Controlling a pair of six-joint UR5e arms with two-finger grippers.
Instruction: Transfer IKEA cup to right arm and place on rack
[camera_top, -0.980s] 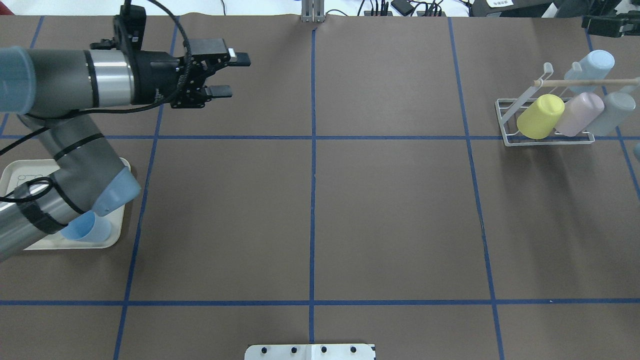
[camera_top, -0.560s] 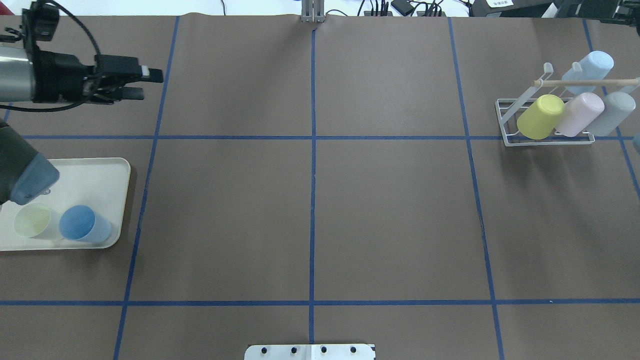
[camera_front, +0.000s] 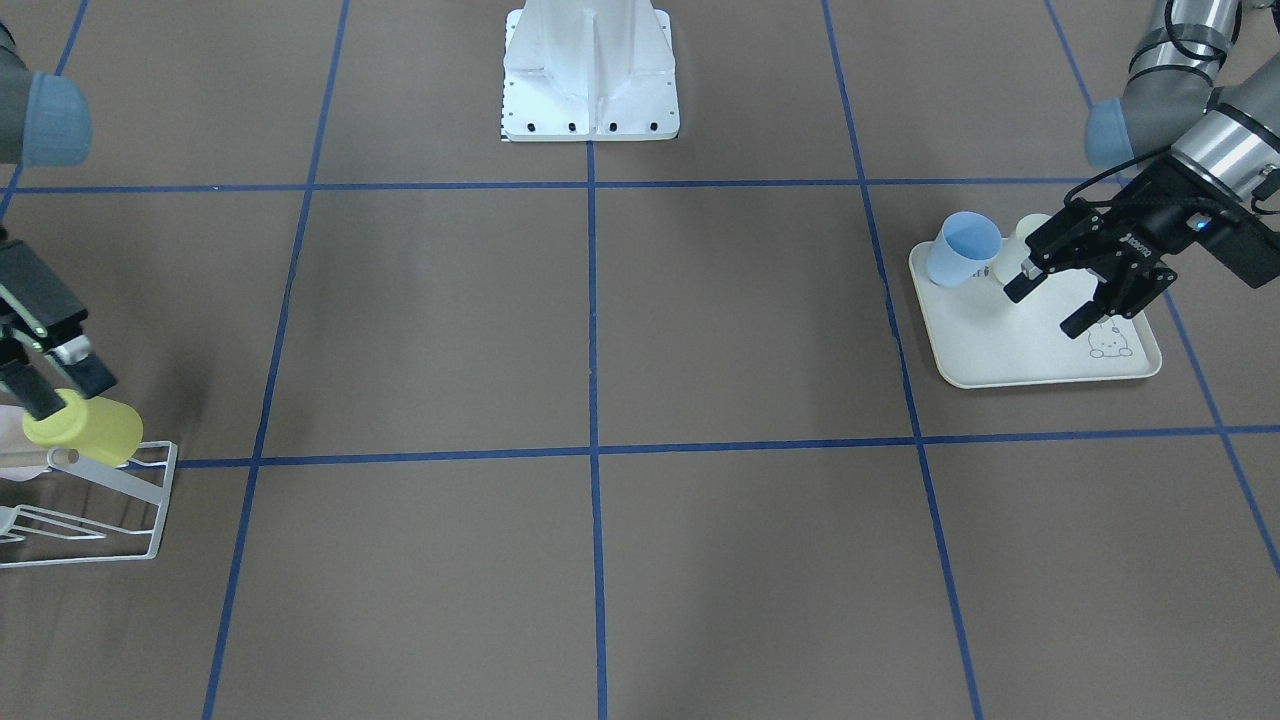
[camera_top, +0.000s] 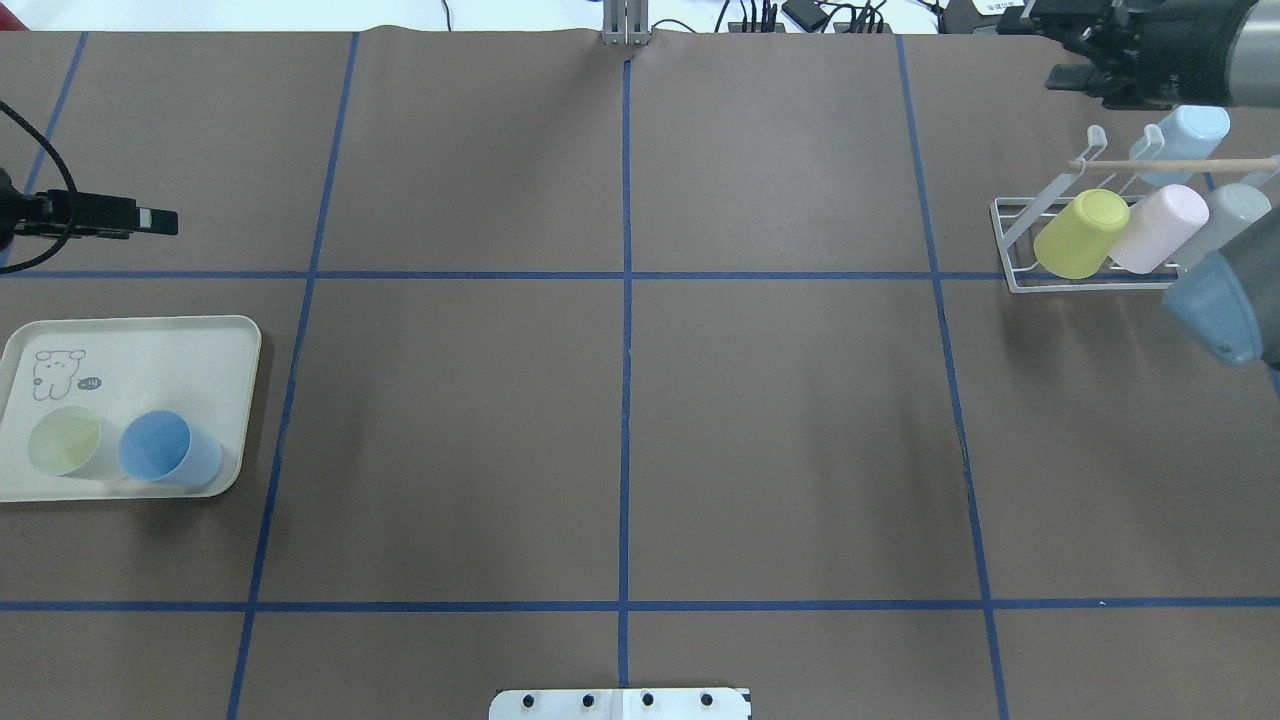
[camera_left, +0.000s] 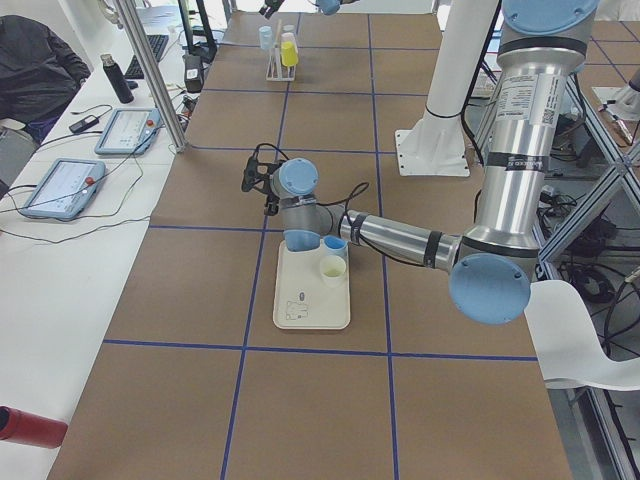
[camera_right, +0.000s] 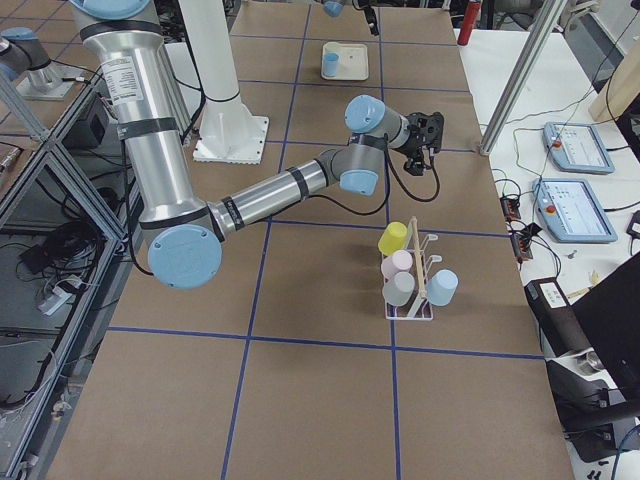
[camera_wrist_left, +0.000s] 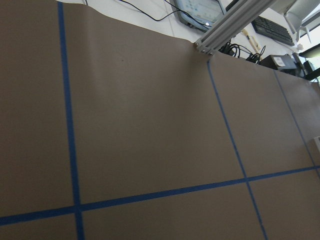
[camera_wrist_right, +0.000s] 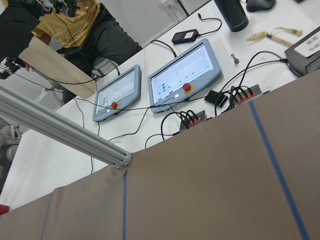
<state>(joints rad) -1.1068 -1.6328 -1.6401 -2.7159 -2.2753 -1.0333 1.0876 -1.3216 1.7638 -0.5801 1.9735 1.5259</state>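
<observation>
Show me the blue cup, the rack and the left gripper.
blue cup (camera_top: 168, 450): overhead view, inside its opening.
rack (camera_top: 1170, 163): overhead view, its wooden dowel.
left gripper (camera_front: 1045, 308): front-facing view, midway between open jaws.

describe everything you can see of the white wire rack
The rack is a small white wire frame, seemingly coated metal, with slanted prongs and a light wooden dowel across its top. It stands upright on the brown table, on the robot's right side. Four cups hang tilted on its prongs: a yellow cup, a pink cup, a grey cup and a light blue cup behind. Nothing else visibly touches it.
</observation>
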